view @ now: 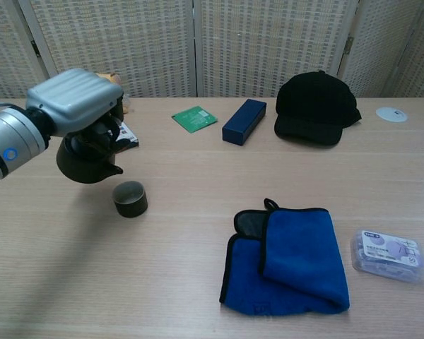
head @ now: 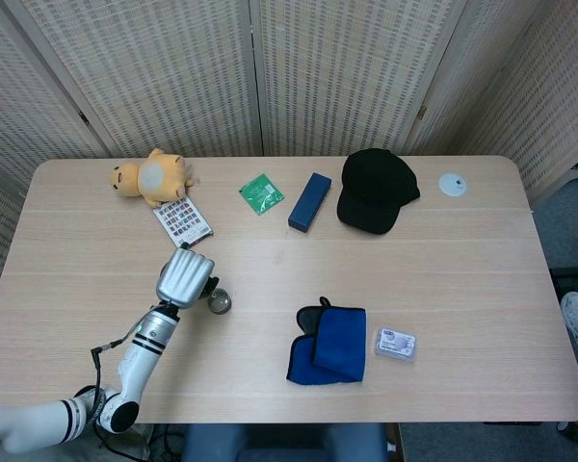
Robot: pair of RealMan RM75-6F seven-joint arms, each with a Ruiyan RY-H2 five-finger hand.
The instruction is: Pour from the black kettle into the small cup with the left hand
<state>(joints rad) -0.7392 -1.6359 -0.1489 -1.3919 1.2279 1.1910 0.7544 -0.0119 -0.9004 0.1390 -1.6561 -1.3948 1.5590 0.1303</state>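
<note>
Presently, left hand: my left hand (view: 74, 106) gripped the black kettle (view: 89, 158) from above, fingers wrapped around its top, and held it in the air above the surface (view: 198, 282).
Left hand from above: in the head view my left hand (head: 184, 277) covered most of the black kettle (head: 208, 287), so only a dark edge showed beside it.
Black kettle: it hung tilted, its spout low and pointing toward the small cup (view: 130, 198), just above and to the left of the cup in the chest view; whether anything ran from the spout I could not tell.
Small cup: the dark, round cup stood upright on the surface, apart from the kettle; in the head view the small cup (head: 219, 303) sat just right of my hand.
Right hand: neither view showed it.
Blue cloth: a folded blue cloth (view: 290, 261) with black edging lay well to the right of the cup.
Small packet: a clear packet (view: 386, 255) lay just beside the cloth's right side.
Far side: a black cap (view: 316, 107), a dark blue box (view: 244, 121), a green card (view: 194, 118) and a white disc (view: 391, 114) lay along the back.
Behind my hand: a yellow plush toy (head: 152, 176) and a patterned card (head: 183, 220) lay near the back left corner.
</note>
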